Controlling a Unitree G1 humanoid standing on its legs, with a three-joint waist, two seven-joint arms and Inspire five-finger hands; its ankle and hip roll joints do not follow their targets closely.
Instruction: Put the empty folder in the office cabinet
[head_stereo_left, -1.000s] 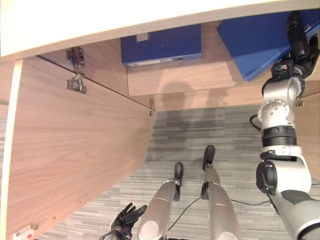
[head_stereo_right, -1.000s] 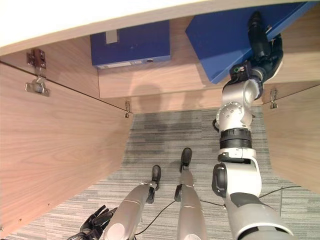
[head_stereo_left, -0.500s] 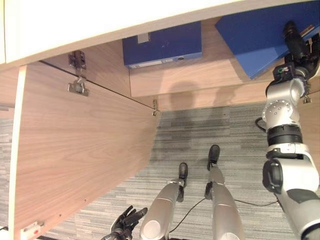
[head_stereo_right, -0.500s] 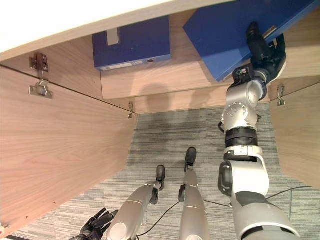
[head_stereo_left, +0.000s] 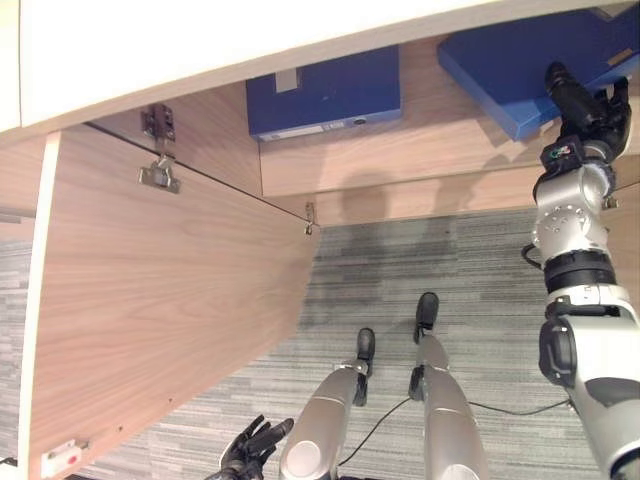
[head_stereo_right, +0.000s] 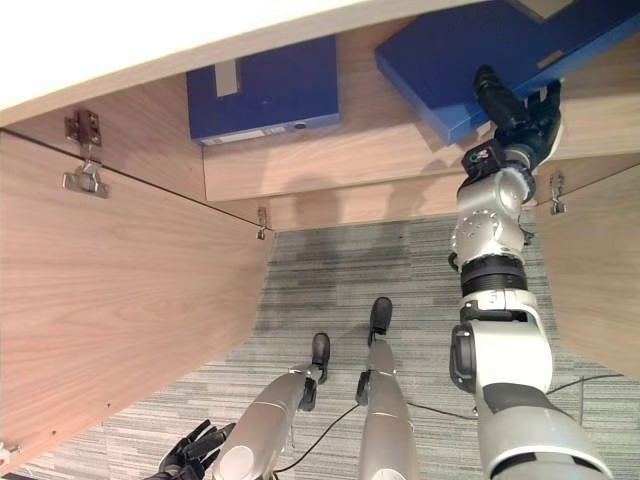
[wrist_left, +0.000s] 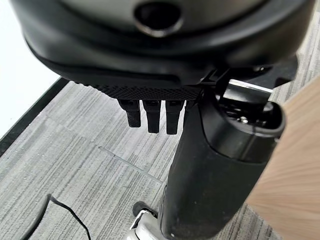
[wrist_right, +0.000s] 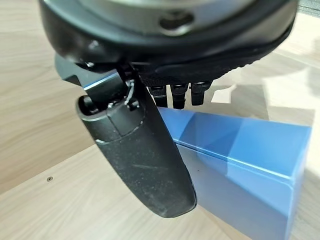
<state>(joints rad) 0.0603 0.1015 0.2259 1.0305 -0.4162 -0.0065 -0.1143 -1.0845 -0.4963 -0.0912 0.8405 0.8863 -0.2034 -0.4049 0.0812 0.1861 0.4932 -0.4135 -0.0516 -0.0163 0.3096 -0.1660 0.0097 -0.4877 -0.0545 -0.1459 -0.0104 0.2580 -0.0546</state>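
Left eye view: the cabinet (head_stereo_left: 400, 170) stands open, its wooden door (head_stereo_left: 160, 310) swung out on the left with two metal hinges (head_stereo_left: 158, 175) on its inner edge. On the shelf a blue binder (head_stereo_left: 325, 92) lies flat towards the left. Further right the blue folder (head_stereo_left: 520, 65) lies on the same shelf, skewed, with its near corner just in front of the right hand (head_stereo_left: 585, 100). That hand is raised to the shelf edge, thumb against the folder's near side; how the fingers sit on it I cannot tell from here. The left hand (head_stereo_left: 250, 452) hangs low above the grey striped carpet (head_stereo_left: 450, 260), fingers spread and loose.

Right eye view: the same scene. The folder (head_stereo_right: 470, 55) rests on the shelf board at an angle, well apart from the binder (head_stereo_right: 265, 90). The right hand (head_stereo_right: 515, 110) meets its near edge. A hinge (head_stereo_right: 557, 190) marks the right-hand door (head_stereo_right: 590, 270).

Left wrist view: the left hand (wrist_left: 200, 150) points down at the carpet (wrist_left: 75, 150), fingers (wrist_left: 152, 115) straight and side by side, holding nothing. A corner of the wooden door (wrist_left: 295, 165) shows beside it.

Right wrist view: the right hand (wrist_right: 145, 150) is at the folder (wrist_right: 250, 165), which lies on the wood shelf (wrist_right: 50, 200). The thumb lies across the folder's near end, and the short row of fingers (wrist_right: 180, 92) reaches over its top edge, but the hand is open.
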